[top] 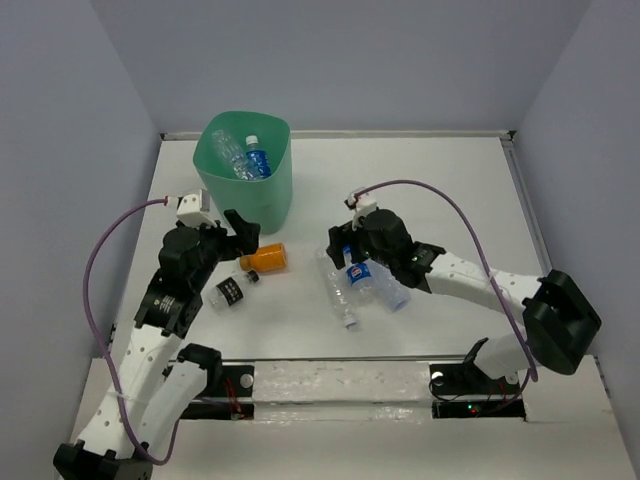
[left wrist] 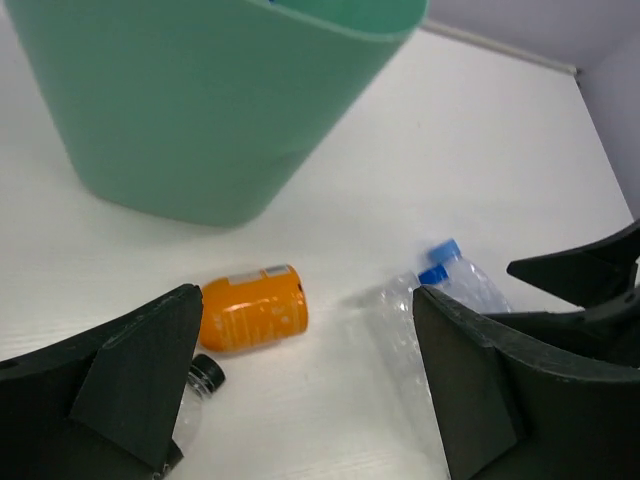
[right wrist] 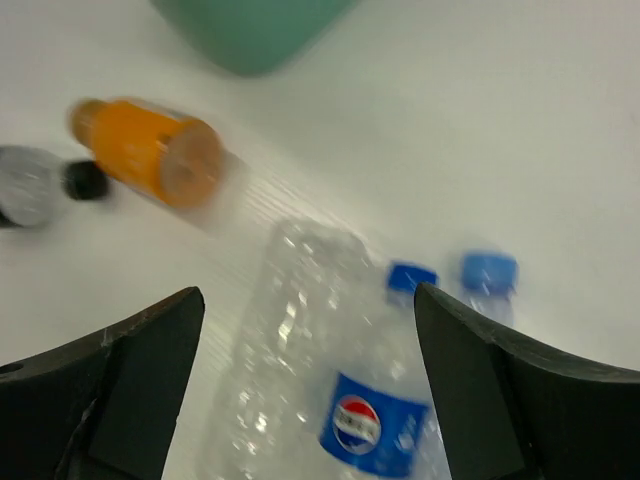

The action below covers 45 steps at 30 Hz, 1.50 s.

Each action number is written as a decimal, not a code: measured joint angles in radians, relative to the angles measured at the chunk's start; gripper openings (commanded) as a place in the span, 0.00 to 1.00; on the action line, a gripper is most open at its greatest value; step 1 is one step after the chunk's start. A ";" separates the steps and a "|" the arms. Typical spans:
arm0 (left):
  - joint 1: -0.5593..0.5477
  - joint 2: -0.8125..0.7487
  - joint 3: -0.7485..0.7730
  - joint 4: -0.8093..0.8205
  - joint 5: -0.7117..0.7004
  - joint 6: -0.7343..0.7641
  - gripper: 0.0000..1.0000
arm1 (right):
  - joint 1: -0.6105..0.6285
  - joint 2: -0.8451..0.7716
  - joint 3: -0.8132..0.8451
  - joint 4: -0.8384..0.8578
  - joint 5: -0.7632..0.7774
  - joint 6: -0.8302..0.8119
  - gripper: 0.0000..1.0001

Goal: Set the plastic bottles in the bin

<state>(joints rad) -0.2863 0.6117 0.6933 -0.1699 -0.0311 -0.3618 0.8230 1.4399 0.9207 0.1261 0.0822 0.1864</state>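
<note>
The mint-green bin [top: 270, 190] stands at the back left with two clear bottles [top: 248, 160] inside it. It also shows in the left wrist view [left wrist: 200, 110] and the right wrist view [right wrist: 250, 30]. Three clear bottles lie together mid-table: a bare one [top: 338, 290] [right wrist: 285, 340], a Pepsi-labelled one [top: 362, 274] [right wrist: 380, 425] and a third [top: 394, 292]. My right gripper [top: 338, 248] [right wrist: 310, 300] is open and empty just above their far ends. My left gripper [top: 245, 238] [left wrist: 308, 320] is open and empty between the bin and an orange bottle [top: 265, 258].
The orange bottle [left wrist: 250, 308] [right wrist: 150, 150] lies on its side near the bin's base. A small clear bottle with a black cap [top: 232, 291] [left wrist: 208, 372] lies beside the left arm. Grey walls close in the table on three sides.
</note>
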 measured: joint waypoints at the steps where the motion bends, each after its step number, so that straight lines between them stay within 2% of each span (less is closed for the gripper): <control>1: -0.003 0.014 -0.006 -0.004 0.039 -0.005 0.96 | -0.006 -0.023 -0.045 -0.048 0.055 0.030 0.89; 4: -0.042 0.041 -0.048 -0.018 0.140 -0.045 0.98 | -0.040 -0.100 -0.129 -0.162 0.150 0.092 0.86; 7: -0.130 0.057 -0.074 -0.016 0.167 -0.096 0.99 | -0.082 -0.140 -0.150 -0.219 0.219 0.143 0.79; 12: -0.393 0.206 -0.078 0.056 0.104 -0.204 0.99 | -0.119 -0.139 -0.150 -0.269 0.262 0.184 0.73; 15: -0.465 0.326 -0.079 0.101 0.067 -0.246 0.99 | -0.140 -0.107 -0.148 -0.280 0.256 0.180 0.71; 22: -0.500 0.498 -0.080 0.205 -0.019 -0.302 0.99 | -0.163 0.039 -0.103 -0.306 0.197 0.149 0.71; 24: -0.500 0.537 -0.079 0.231 -0.034 -0.302 0.99 | -0.167 0.067 -0.089 -0.306 0.184 0.143 0.68; 28: -0.505 0.628 -0.066 0.269 -0.051 -0.302 0.98 | -0.186 0.114 -0.062 -0.306 0.172 0.126 0.48; 29: -0.506 0.656 -0.062 0.278 -0.053 -0.302 0.98 | -0.189 0.121 -0.060 -0.306 0.172 0.124 0.39; 31: -0.508 0.707 -0.053 0.292 -0.054 -0.301 0.98 | -0.192 0.122 -0.060 -0.308 0.176 0.119 0.26; 32: -0.509 0.726 -0.050 0.294 -0.055 -0.301 0.98 | -0.193 0.122 -0.060 -0.307 0.177 0.118 0.26; 34: -0.512 0.769 -0.039 0.300 -0.057 -0.301 0.97 | -0.193 0.122 -0.060 -0.307 0.184 0.116 0.19; 40: -0.517 0.836 -0.005 0.333 -0.063 -0.302 0.97 | -0.193 0.108 -0.060 -0.309 0.189 0.113 0.11; 45: -0.517 0.896 0.021 0.365 -0.066 -0.302 0.91 | -0.193 0.061 -0.064 -0.311 0.190 0.112 0.04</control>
<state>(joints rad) -0.8032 1.5074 0.7143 0.1955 -0.0971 -0.6640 0.6296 1.5009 0.8570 -0.1848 0.2718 0.2985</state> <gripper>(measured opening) 0.939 0.303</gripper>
